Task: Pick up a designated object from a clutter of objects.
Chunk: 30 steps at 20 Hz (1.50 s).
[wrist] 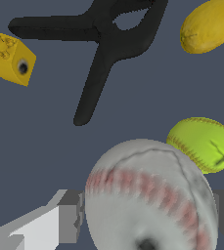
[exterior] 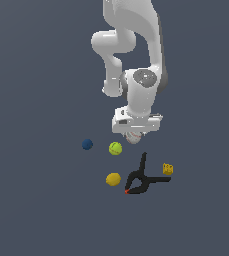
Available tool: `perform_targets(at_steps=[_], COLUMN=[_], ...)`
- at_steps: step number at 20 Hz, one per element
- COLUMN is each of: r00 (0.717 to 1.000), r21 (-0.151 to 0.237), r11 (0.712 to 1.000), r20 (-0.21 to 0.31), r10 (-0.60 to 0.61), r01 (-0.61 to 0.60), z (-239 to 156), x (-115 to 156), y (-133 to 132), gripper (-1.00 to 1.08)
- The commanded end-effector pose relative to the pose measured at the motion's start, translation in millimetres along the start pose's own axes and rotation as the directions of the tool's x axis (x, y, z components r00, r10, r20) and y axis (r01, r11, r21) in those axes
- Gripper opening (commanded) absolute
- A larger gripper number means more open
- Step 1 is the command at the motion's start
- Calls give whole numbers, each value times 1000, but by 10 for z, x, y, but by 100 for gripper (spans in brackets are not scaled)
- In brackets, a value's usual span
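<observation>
**Inspector A:** Counting across the exterior view from its left: one dark blue ball [exterior: 87, 144], one yellow-green ball [exterior: 115, 148], one yellow lemon [exterior: 113, 179], one black spring clamp [exterior: 142, 178] with a red tip, one small yellow block [exterior: 168, 169]. All are lying apart on the dark floor [exterior: 36, 200].

**Inspector B:** And the baseball [wrist: 150, 197]?

**Inspector A:** One. It is showing as a pale, partly hidden ball under the gripper [exterior: 133, 136] in the exterior view. The wrist view is showing it large, white-grey with red stitching, sitting between the two fingers [wrist: 67, 217].

**Inspector B:** Jaw state?

**Inspector A:** The fingers are flanking the ball closely on both sides. Whether they are pressing on it, I cannot tell. The yellow-green ball is lying just beside the baseball.
</observation>
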<state>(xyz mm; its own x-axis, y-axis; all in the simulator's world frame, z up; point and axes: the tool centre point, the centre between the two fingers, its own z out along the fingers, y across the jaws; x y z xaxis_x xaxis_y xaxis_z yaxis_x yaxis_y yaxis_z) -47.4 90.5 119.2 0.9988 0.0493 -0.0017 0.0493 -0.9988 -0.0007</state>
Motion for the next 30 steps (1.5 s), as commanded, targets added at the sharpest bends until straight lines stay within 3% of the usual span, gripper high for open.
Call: perform_targets(at_steps=[1,19,30], r00=[1000,1000,1000], r21=[1,1,0], r11=[1000,1000,1000], r20=[-2,-2,-2], r10=[0,0,1], r01=[0,0,-1], z=[-224,-1890,-2709], x=[81,708,1051], y=[25,229,331], gripper=[-100,-100,-100])
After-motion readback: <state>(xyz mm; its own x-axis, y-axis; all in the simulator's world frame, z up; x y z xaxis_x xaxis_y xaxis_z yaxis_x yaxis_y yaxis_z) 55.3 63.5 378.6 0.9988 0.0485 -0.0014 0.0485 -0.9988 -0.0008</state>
